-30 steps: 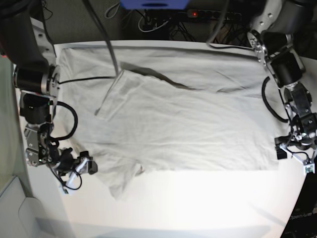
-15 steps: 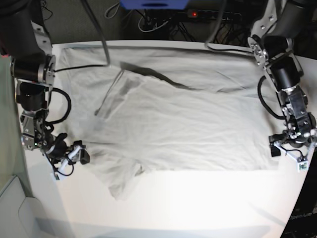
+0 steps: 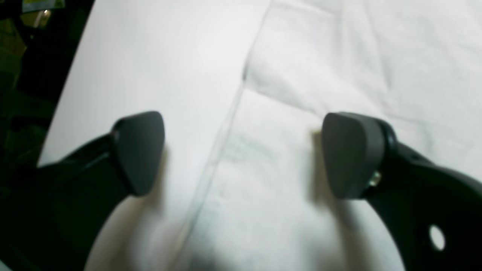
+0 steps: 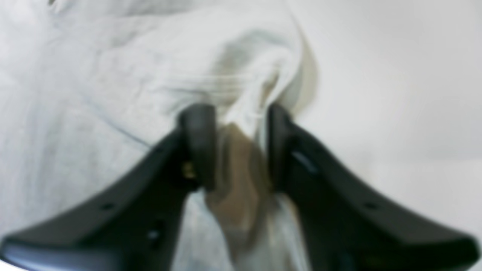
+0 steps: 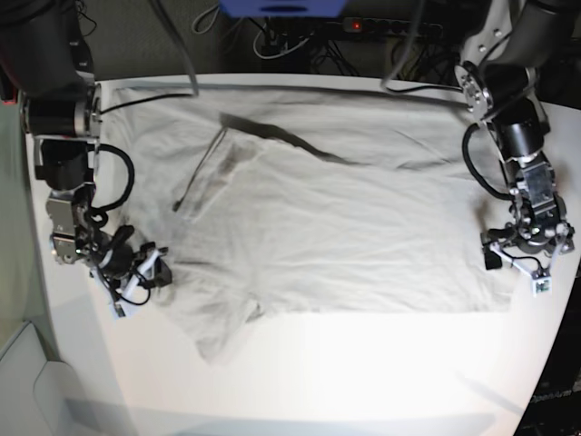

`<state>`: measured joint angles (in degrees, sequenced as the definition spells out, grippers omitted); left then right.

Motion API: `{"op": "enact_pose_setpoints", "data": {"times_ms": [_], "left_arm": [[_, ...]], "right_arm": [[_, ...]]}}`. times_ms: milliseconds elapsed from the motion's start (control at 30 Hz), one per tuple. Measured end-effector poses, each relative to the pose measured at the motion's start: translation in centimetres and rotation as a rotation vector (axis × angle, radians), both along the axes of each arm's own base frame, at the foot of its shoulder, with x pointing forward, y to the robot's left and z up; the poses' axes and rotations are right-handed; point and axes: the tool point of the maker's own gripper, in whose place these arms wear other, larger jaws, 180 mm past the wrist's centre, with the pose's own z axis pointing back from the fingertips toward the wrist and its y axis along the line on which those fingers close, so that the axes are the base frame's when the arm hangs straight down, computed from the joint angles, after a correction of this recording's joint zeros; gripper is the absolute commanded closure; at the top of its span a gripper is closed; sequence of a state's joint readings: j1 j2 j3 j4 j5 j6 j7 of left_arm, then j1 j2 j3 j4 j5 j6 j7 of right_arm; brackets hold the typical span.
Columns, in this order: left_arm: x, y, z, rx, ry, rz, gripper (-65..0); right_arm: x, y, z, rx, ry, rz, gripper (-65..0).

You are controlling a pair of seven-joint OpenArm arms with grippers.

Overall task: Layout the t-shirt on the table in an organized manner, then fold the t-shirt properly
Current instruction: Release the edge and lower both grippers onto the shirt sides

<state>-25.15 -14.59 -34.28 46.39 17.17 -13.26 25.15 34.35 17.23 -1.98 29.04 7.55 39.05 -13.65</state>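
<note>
The light grey t-shirt (image 5: 318,218) lies spread across the white table (image 5: 363,372), its sleeve rumpled at the lower left. My right gripper (image 5: 154,277) is at that sleeve's edge. In the right wrist view its fingers (image 4: 199,128) stand close together with a bunched fold of the t-shirt (image 4: 241,94) between them, and the right gripper (image 4: 241,116) is still closing on it. My left gripper (image 5: 515,271) hovers over the hem at the right side. It is wide open (image 3: 244,152), one pad over bare table (image 3: 150,56) and the other over t-shirt (image 3: 339,56).
Cables and a power strip (image 5: 390,27) lie behind the table's far edge. The table's right edge runs close beside the left arm (image 5: 526,154). A grey surface (image 5: 27,381) sits off the table's lower left corner.
My right gripper slid right onto the sleeve edge and is closing on a fold of cloth. My left gripper moved a little down and inward over the hem, staying open.
</note>
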Motion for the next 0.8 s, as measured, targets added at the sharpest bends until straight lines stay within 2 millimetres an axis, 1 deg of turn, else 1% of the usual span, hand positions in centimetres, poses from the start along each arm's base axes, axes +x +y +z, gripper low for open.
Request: {"op": "enact_pose_setpoints", "data": {"times_ms": [67,100,167,267,333,400,467,500,567,667,800], "left_arm": [[0.4,-0.3,-0.4,-0.014,-0.006,-0.004,-65.0],[0.6,-0.5,-0.6,-0.022,-0.007,-0.006,-65.0],[0.8,-0.7,-1.0,-0.041,0.006,-0.005,-65.0],[1.0,-0.5,-1.0,-0.048,0.012,-0.001,-65.0],[1.5,-0.4,-0.5,-0.047,0.002,-0.001,-65.0],[2.5,-0.3,0.7,-0.045,-0.024,-0.001,-65.0],[3.3,0.3,1.6,-0.045,-0.047,0.005,-65.0],[3.5,0.7,1.7,-0.048,-0.05,0.009,-65.0],[3.3,0.9,0.9,-0.07,-0.013,0.018,-65.0],[2.9,0.3,-1.1,-0.108,-0.001,0.011,-65.0],[3.1,-0.1,-1.8,-0.119,-0.06,0.002,-65.0]], "right_arm": [[-0.1,0.1,-0.1,0.003,0.002,0.001,-2.1],[-0.2,0.1,-0.2,0.005,0.004,-0.001,0.0],[-0.2,0.2,-0.2,0.006,0.002,0.0,-0.1],[-0.2,0.2,-0.2,0.005,0.002,0.001,-0.2],[-0.2,0.1,-0.2,0.003,0.002,0.001,-0.3],[-0.3,0.0,-0.2,0.003,0.003,0.001,-0.3],[-0.3,0.0,-0.2,0.002,0.004,0.001,-0.3],[-0.3,0.1,-0.2,0.003,0.003,0.001,-0.3],[-0.3,0.1,-0.2,0.005,0.004,0.001,-0.3],[-0.3,0.1,-0.2,0.003,0.004,0.001,-0.3],[-0.3,0.1,-0.2,0.001,0.004,0.003,-0.3]]}}
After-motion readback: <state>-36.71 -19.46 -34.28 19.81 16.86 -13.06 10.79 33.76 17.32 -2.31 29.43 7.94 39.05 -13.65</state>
